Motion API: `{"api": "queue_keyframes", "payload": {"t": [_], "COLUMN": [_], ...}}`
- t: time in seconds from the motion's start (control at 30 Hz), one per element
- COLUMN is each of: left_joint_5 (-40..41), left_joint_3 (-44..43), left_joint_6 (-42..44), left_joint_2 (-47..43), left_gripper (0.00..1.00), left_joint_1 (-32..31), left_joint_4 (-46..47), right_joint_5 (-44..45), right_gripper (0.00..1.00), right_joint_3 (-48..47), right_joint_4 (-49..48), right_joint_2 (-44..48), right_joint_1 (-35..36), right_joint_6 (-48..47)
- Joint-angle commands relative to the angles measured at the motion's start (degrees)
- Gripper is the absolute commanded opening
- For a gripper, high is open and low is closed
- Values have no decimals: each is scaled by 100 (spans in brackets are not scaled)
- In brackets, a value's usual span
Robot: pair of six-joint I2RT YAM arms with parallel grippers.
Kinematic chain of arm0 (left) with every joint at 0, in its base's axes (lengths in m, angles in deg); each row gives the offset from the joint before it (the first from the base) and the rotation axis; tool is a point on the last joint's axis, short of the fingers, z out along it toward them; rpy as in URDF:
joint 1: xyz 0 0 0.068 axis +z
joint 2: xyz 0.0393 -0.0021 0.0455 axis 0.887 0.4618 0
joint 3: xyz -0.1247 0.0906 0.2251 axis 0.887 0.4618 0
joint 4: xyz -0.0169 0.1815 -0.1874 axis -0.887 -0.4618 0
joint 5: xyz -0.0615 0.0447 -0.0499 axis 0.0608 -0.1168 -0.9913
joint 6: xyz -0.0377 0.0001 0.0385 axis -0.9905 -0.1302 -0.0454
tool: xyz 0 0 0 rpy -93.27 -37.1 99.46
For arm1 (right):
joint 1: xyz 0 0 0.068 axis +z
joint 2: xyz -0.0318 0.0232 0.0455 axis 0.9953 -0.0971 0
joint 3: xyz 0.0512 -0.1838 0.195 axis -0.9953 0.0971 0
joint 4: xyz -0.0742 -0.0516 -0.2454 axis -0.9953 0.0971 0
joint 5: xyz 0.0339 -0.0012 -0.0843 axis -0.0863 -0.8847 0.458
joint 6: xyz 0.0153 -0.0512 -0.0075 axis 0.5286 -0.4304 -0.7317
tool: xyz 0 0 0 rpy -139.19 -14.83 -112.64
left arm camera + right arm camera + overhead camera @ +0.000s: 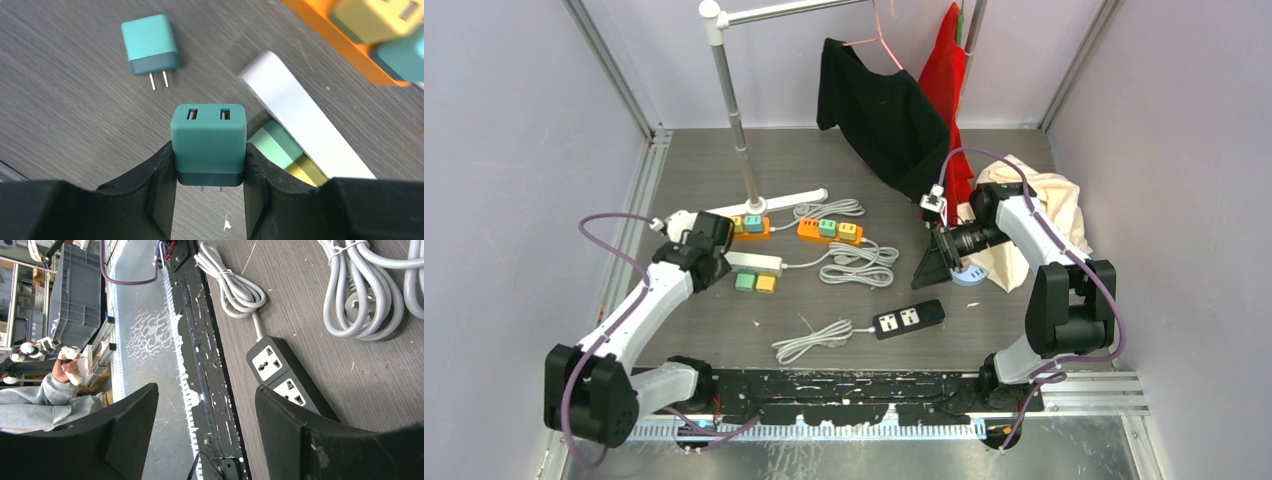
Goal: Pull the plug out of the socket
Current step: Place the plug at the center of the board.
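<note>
Left claw [209, 150] is clamped on the teal plug [208, 135], prongs bare. A loose plug [150, 44] lies at 11 o'clock on the bench [60, 100]. Right claw [205, 390] hangs wide open, empty.

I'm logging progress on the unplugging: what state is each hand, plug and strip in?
Left hand: shut on held plug.
Held plug: gripped, prongs bare, out of any socket.
Loose plug: lying unplugged.
Right hand: open, empty.
Black strip: both sockets empty.
Middle orange strip: two plugs seated.
</note>
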Motion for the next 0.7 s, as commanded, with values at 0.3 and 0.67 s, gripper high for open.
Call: {"api": "queue_keyframes", "payload": {"t": [0.3, 0.67], "left_joint_5": [-1845, -2402], "left_joint_3": [-631, -993], "left_joint_6": [-208, -159], "left_joint_2": [1306, 2159], "left_gripper": [0, 7], "left_joint_1": [2743, 3650], "left_joint_4": [74, 207], "right_joint_5": [-182, -208], "right_gripper": [76, 76], "right_joint_3": [-78, -84], "right_joint_4": [138, 265], "right_joint_2": [285, 303], "right_joint_1": [-9, -8], "right_joint_6": [-214, -402]}}
